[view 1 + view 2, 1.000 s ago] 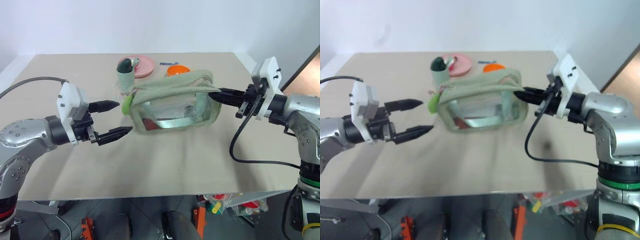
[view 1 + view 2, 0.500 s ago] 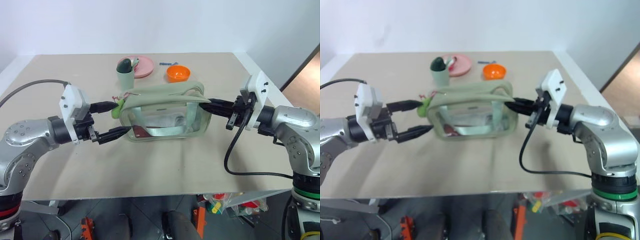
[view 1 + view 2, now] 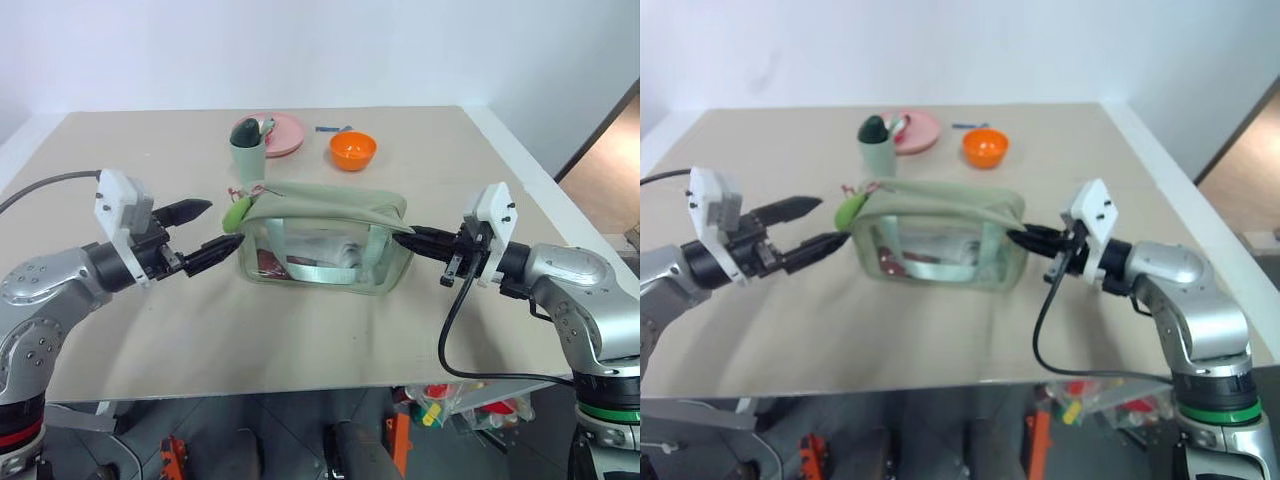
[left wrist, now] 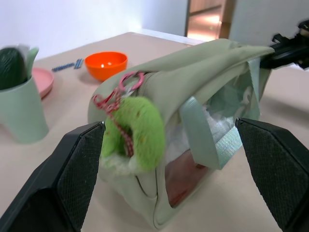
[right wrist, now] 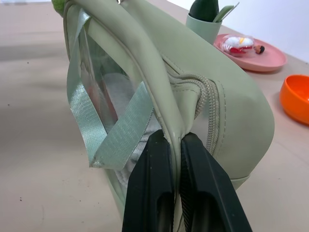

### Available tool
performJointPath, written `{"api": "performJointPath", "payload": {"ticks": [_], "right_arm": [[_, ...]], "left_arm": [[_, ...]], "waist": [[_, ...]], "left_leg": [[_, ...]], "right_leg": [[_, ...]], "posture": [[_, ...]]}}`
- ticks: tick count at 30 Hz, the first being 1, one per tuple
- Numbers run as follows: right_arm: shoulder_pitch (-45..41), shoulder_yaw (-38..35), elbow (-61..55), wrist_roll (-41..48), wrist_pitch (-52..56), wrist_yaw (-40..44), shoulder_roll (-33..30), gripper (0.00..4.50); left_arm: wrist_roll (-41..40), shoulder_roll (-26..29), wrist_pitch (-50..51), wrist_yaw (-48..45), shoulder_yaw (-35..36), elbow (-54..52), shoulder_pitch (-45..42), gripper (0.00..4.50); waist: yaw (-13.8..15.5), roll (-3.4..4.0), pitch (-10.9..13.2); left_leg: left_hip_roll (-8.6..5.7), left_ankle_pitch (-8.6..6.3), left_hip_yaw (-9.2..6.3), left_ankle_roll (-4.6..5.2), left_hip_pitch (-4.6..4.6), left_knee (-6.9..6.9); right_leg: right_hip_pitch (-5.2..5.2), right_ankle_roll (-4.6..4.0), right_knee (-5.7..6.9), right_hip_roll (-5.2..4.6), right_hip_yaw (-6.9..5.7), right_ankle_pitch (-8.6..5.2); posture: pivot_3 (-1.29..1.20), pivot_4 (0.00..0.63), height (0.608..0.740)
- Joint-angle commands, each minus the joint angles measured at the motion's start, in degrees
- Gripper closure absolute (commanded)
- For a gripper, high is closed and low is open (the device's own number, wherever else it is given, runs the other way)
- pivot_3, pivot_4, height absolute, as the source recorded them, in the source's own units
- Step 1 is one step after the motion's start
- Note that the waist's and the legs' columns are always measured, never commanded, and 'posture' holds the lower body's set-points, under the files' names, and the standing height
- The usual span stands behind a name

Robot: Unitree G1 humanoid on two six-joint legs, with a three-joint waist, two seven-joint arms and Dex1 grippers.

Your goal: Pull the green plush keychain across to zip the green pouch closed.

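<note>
Head views: the green pouch (image 3: 322,240) rests on the table (image 3: 300,330), between my two arms. My right gripper (image 3: 412,238) is clenched on the pouch's right end seam. My left gripper (image 3: 212,228) stands released just beside the green plush keychain (image 3: 236,212), which hangs at the pouch's left end. A cup (image 3: 248,150), a pink plate (image 3: 285,130) and an orange bowl (image 3: 353,150) sit behind, well apart from the pouch.

Left wrist view: the keychain (image 4: 133,130) dangles on a pinkish ring (image 4: 129,81) between my spread fingers (image 4: 72,179). It looks light, soft and squashy; I judge the best hold is around its fuzzy middle, squeezed firmly, since the pouch fabric is limp and will buckle unless held taut.

Right wrist view: my fingers (image 5: 152,193) pinch the strap seam beside the zipper (image 5: 205,111).

Compared with a second ago, the pouch has come down from a lifted, tilted pose to lie flat on the table, and my left gripper has drawn back slightly.
</note>
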Motion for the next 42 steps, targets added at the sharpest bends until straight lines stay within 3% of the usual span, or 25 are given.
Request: {"api": "performJointPath", "payload": {"ticks": [1,8,10,21,26,31,35,42], "right_arm": [[0.6,1.6,0.5,-0.8,-1.7,0.5,0.2,4.46],[-0.3,2.4,1.7,-1.7,-3.8,0.4,0.5,4.46],[-0.5,2.4,1.8,-1.9,-4.2,0.3,0.4,4.50],[-0.3,2.4,1.8,-2.3,-5.2,0.3,-0.1,4.50],[0.1,2.1,1.8,-2.5,-5.5,0.7,-0.7,4.50],[-0.1,2.2,1.9,-2.4,-5.5,1.1,-1.3,4.50],[-0.4,2.6,2.1,-2.5,-5.8,1.5,-1.5,4.50],[-0.6,2.7,1.4,-2.6,-5.8,1.8,-1.9,4.50]], "left_arm": [[-0.3,0.1,-0.2,-0.4,2.1,1.4,1.4,0.00],[0.9,-4.3,-2.5,0.1,-0.8,6.3,-1.2,0.00],[0.5,-5.7,-2.1,-0.1,-1.3,7.5,-2.4,0.92],[1.5,-7.1,-2.4,-2.4,-3.6,11.0,-5.4,4.48],[-3.4,-5.2,0.7,-3.3,-1.3,8.4,-7.9,4.48],[-9.4,-4.0,5.3,-1.8,-1.9,8.1,-19.9,4.48],[-6.3,-4.6,4.4,-5.7,-7.4,9.8,-25.1,4.48],[5.9,-6.4,-3.1,-15.5,-19.2,16.8,-29.1,4.48]], "waist": [[0.0,0.00,0.0],[0.0,-0.02,0.0],[0.0,-0.07,0.0],[-0.4,-0.07,0.0],[-0.4,-0.07,0.0],[-0.4,-0.16,0.0],[-0.7,-0.11,0.0],[-0.7,-0.12,0.0]], "left_leg": [[0.00,0.01,0.00,0.00,0.06,0.00],[-0.01,0.12,-0.01,-0.07,0.27,0.00],[-0.03,0.12,-0.01,-0.08,0.46,0.00],[-0.01,0.12,0.01,-0.08,0.49,-0.05],[-0.02,0.12,0.04,-0.08,0.47,-0.05],[-0.03,0.13,0.01,-0.10,0.43,-0.02],[-0.11,0.14,0.11,-0.11,0.53,-0.06],[-0.13,0.14,0.08,-0.11,0.51,-0.12]], "right_leg": [[0.04,-0.03,0.00,0.02,0.02,0.01],[0.29,-0.26,0.00,0.14,0.21,-0.06],[0.51,-0.31,-0.01,0.19,0.30,-0.09],[0.53,-0.26,-0.01,0.84,1.35,-0.10],[0.53,-0.24,-0.01,0.86,1.45,-0.11],[0.54,-0.23,-0.02,0.91,1.50,-0.11],[0.59,-0.02,-0.04,0.92,1.75,-0.07],[0.54,0.07,-0.04,0.95,1.77,-0.06]], "posture": [[0.00,0.150,0.740],[0.00,0.150,0.740],[0.00,0.150,0.740],[0.00,0.150,0.740],[0.00,0.150,0.740],[0.00,0.150,0.740],[0.00,0.150,0.740],[0.00,0.150,0.740]]}}
